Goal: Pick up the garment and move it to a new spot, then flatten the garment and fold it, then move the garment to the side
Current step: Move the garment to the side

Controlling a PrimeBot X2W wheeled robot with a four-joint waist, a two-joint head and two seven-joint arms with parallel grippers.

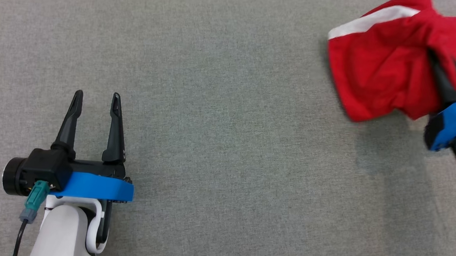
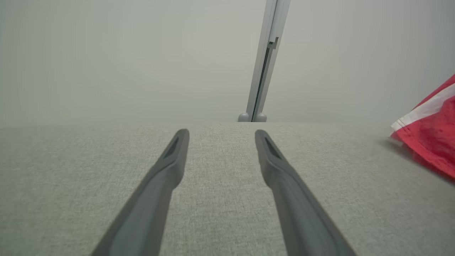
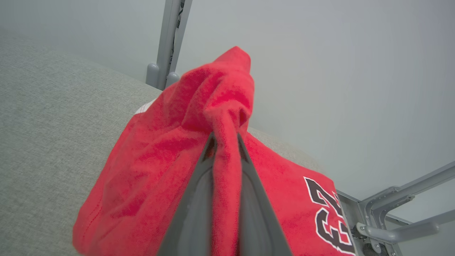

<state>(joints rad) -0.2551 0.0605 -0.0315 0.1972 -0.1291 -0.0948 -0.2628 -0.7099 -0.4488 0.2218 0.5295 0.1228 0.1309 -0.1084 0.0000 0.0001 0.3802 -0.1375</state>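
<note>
Garment (image 1: 379,70), a bunched red jersey, is held over the right side of the grey table (image 1: 228,124); pinched by one thin fold, it could slip free or drag on the tabletop. That fold runs between the right gripper's (image 3: 225,142) clenched fingers, with the bulk spilling leftward. Well apart, the left gripper (image 1: 97,97) sits spread and empty.

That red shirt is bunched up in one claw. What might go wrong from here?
1. The right gripper pinches only a narrow fold of the red garment, so the cloth might slip out mid-carry.
2. The garment is close to the far corner of the table; dropped there, part might slide off.
3. The left gripper is open and far from it, so flattening may start one-handed and leave creases.
</note>
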